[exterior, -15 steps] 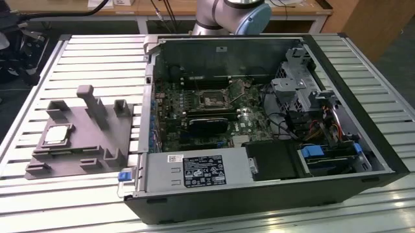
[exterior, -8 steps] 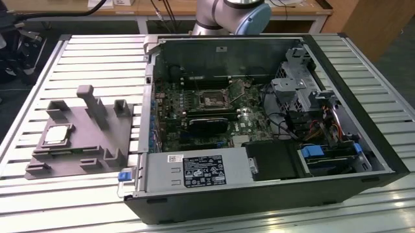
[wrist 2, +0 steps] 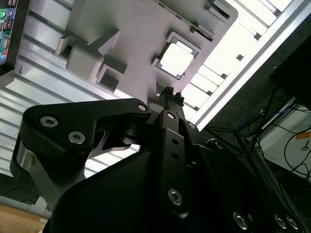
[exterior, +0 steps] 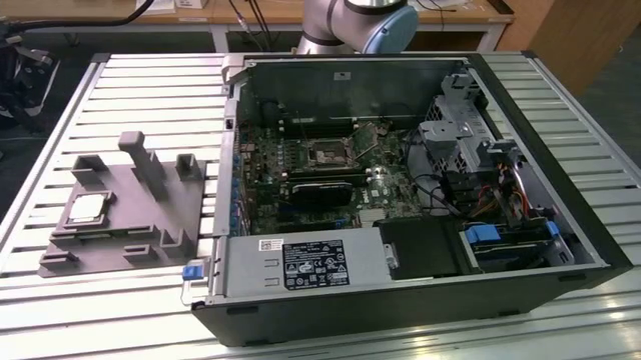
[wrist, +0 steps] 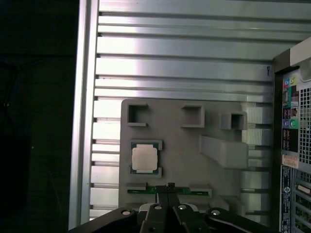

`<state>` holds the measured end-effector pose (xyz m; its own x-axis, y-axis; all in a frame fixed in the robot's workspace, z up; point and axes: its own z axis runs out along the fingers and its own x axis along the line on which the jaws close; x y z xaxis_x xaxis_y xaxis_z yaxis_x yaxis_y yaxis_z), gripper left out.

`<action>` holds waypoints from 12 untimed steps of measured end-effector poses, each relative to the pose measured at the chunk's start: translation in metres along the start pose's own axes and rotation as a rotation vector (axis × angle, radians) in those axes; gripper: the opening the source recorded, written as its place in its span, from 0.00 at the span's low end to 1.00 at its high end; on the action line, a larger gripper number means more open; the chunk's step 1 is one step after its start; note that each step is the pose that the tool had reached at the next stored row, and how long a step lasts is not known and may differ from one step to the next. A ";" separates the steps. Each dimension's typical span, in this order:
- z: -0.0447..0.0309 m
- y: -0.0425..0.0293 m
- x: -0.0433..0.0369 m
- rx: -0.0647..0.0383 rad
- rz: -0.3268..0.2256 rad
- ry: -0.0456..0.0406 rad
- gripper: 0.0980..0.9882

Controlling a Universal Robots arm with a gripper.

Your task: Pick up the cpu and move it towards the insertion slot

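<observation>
The cpu [wrist: 145,158] sits flat, shiny side up, in its square recess on the grey tray [wrist: 170,126]. That's out on the slatted surface [exterior: 150,90], on the exterior view's left of the open case [exterior: 421,300]. Nothing has lifted it yet.

The gripper [wrist: 170,187] hangs above the tray, and its jaws are pinched together with nothing between them. In both wrist views the tips line up just beside the cpu [wrist 2: 176,60], near it but apart from it.

The slot [exterior: 329,154] is over in the case, a silvery frame round a dark centre on the board, well apart from the tray.

As for handling, this reads as a light, thin, stiff little plate. Weight is no worry, but that polished metal top looks slippery. The underside likely carries delicate contacts, so it counts as fragile.

The sensible hold is across two opposite edges, squarely and gently, with the chip kept level. The recess walls hug it closely, and the open gaps along its sides look like the way in for the jaws.
</observation>
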<state>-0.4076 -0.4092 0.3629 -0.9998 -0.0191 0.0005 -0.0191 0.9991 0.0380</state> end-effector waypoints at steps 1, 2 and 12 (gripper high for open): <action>0.0003 0.0000 0.0001 0.001 0.000 0.0001 0.01; 0.0006 -0.0002 0.0003 0.001 0.000 0.0001 0.01; 0.0082 -0.0007 0.0008 0.005 0.000 0.0001 0.08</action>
<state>-0.4085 -0.4096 0.3547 -0.9998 -0.0192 0.0006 -0.0192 0.9993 0.0327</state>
